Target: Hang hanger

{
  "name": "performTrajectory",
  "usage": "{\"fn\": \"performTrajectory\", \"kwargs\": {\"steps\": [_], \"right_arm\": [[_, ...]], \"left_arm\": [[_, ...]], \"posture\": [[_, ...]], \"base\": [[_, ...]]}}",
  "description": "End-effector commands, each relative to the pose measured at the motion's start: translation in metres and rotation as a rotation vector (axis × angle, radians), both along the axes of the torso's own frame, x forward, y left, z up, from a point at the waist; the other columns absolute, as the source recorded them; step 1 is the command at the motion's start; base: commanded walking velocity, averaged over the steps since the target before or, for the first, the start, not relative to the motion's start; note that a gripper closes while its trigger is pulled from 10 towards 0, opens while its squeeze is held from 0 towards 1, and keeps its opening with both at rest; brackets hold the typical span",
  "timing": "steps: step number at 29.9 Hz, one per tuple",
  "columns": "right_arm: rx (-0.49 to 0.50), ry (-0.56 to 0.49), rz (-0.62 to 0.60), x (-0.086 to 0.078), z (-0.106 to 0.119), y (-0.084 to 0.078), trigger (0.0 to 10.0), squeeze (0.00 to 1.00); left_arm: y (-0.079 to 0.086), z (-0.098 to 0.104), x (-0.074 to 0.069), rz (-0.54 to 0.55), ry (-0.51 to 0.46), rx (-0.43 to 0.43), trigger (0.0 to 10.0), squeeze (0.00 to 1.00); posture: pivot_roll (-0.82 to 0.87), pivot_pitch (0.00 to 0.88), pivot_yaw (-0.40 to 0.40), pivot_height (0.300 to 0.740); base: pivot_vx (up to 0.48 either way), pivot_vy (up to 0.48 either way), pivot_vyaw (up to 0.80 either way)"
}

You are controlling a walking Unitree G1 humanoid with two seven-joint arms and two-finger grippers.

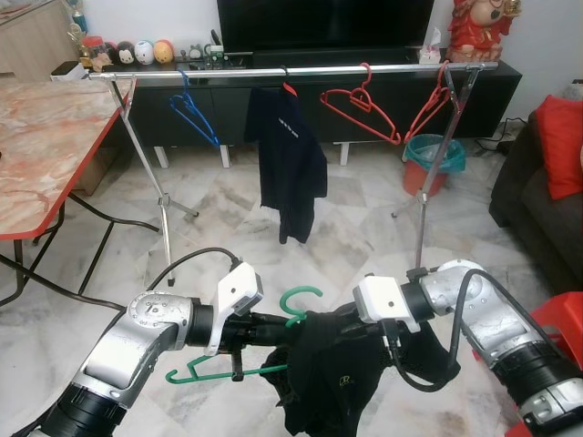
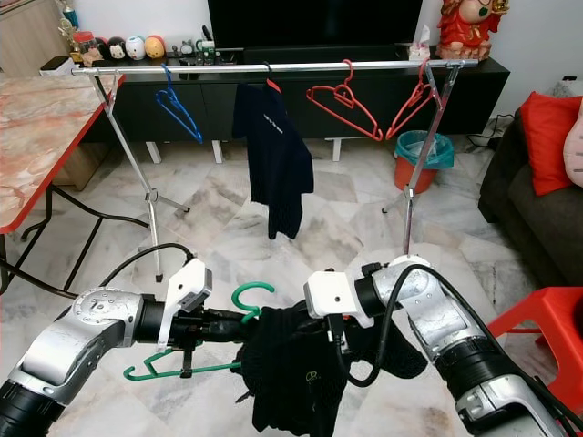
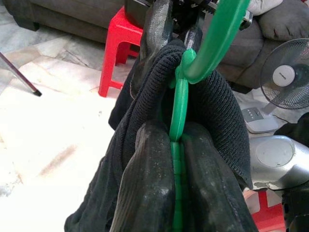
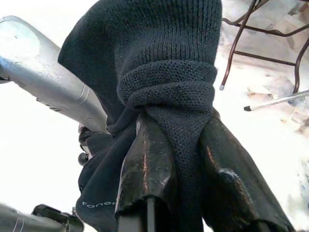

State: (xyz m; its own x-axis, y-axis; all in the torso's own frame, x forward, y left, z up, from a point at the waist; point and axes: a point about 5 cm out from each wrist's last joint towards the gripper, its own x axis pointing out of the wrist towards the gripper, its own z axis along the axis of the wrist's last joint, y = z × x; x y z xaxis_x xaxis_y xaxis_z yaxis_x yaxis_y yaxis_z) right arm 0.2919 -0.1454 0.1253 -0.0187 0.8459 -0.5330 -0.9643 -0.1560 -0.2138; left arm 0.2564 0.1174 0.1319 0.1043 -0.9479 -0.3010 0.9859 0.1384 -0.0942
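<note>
Both end effectors pinch: left (image 3: 176,159) green hanger (image 1: 305,300) | right (image 4: 186,159) black garment (image 1: 332,373) | marble floor (image 1: 364,228)

Head stereo pair: forward and down, sharing the clothes rail (image 1: 291,71). Wrist views: very close along black fingers (image 3: 149,183), onto the green hanger (image 3: 179,111).

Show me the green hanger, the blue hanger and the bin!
green hanger (image 1: 303,301): left eye view, on its hook.
blue hanger (image 1: 194,116): left eye view, on its sloping arm.
bin (image 1: 424,170): left eye view, on its red side.
</note>
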Motion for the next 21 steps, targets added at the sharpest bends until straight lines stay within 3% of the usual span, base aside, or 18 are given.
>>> {"fn": "performTrajectory", "kwargs": {"steps": [1,8,9,10,21], "right_arm": [[-0.010,-0.001,0.053,-0.0056,-0.0027,0.0084,0.0,0.00],[-0.004,-0.002,0.055,-0.0068,-0.0036,0.0110,0.0,0.00],[-0.004,-0.002,0.054,-0.0068,-0.0036,0.0111,0.0,0.00],[-0.003,-0.004,0.053,-0.0066,-0.0035,0.0111,0.0,0.00],[-0.020,-0.012,0.054,-0.0055,-0.0040,0.0105,0.0,0.00]], "left_arm": [[-0.0057,0.0150,0.0008,-0.039,-0.073,-0.044,10.0,0.00],[-0.0075,0.0152,0.0027,-0.038,-0.067,-0.051,10.0,0.00],[-0.0077,0.0153,0.0030,-0.036,-0.065,-0.054,10.0,0.33],[-0.0077,0.0153,0.0031,-0.034,-0.058,-0.056,10.0,1.00],[-0.0017,0.0159,0.0034,-0.022,-0.045,-0.044,10.0,1.00]], "posture": [[-0.03,0.000,0.027,0.740],[-0.04,0.000,0.029,0.740],[-0.04,0.000,0.029,0.740],[-0.04,0.000,0.029,0.740],[-0.03,0.000,0.029,0.740]], "base": [[0.000,0.000,0.00],[0.000,0.000,0.00],[0.000,0.000,0.00],[0.000,0.000,0.00],[0.000,0.000,0.00]]}}
